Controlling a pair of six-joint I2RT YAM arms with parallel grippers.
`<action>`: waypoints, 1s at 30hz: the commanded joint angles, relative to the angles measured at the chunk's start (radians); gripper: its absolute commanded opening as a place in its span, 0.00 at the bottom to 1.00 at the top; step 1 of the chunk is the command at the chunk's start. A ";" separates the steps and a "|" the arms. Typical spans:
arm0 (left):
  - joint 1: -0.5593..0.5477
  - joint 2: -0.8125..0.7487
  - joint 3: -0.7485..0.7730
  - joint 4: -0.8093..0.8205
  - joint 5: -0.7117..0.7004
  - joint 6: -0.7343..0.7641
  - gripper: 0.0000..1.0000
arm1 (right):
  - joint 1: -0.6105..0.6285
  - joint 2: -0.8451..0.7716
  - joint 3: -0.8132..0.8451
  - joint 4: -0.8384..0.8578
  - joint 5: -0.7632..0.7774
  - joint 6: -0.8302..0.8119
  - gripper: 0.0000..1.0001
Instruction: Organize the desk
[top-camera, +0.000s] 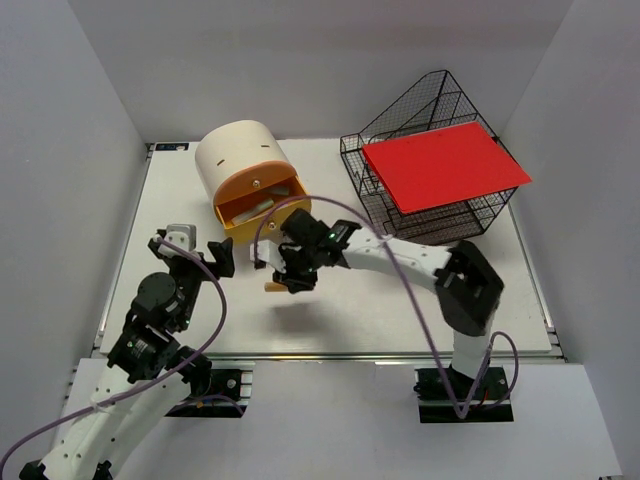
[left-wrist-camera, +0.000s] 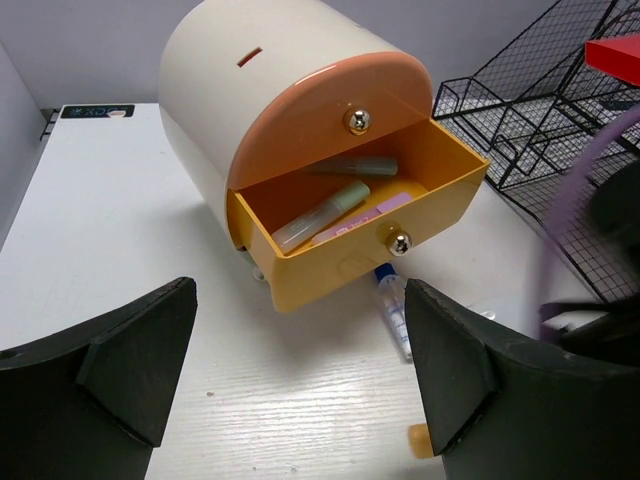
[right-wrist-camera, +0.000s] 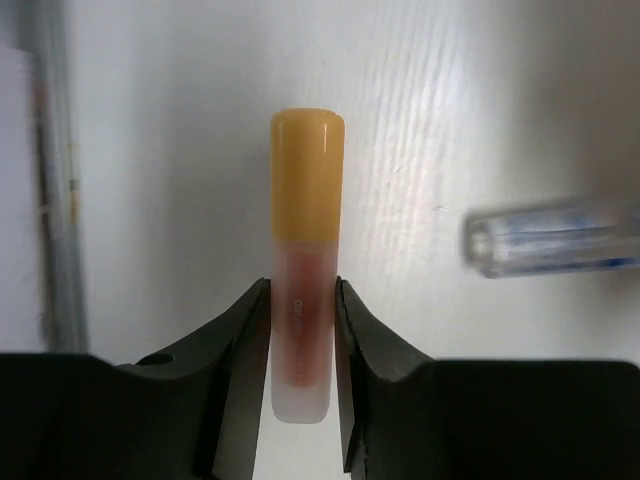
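The white desk carries a cream-and-orange round drawer box at the back left. Its orange drawer is pulled open with several tubes inside. My right gripper hangs in front of that drawer, shut on a frosted tube with an orange cap. The tube points away from the fingers, low over the desk; it does not touch the desk. A clear tube with a blue cap lies beside it. My left gripper stands open and empty to the left, facing the drawer.
A black wire basket stands at the back right with a red folder lying on top. A thin grey rod-like thing shows blurred at the left of the right wrist view. The right arm's purple cable loops over the middle.
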 joint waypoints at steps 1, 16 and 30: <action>0.003 -0.016 -0.013 0.014 -0.020 -0.006 0.94 | -0.030 -0.188 0.173 -0.184 -0.156 -0.211 0.00; 0.003 -0.020 -0.022 0.014 -0.026 -0.001 0.94 | -0.061 -0.060 0.556 0.012 0.237 -0.517 0.00; 0.003 -0.008 -0.026 0.016 -0.024 -0.001 0.93 | -0.078 0.086 0.541 0.107 0.332 -0.613 0.13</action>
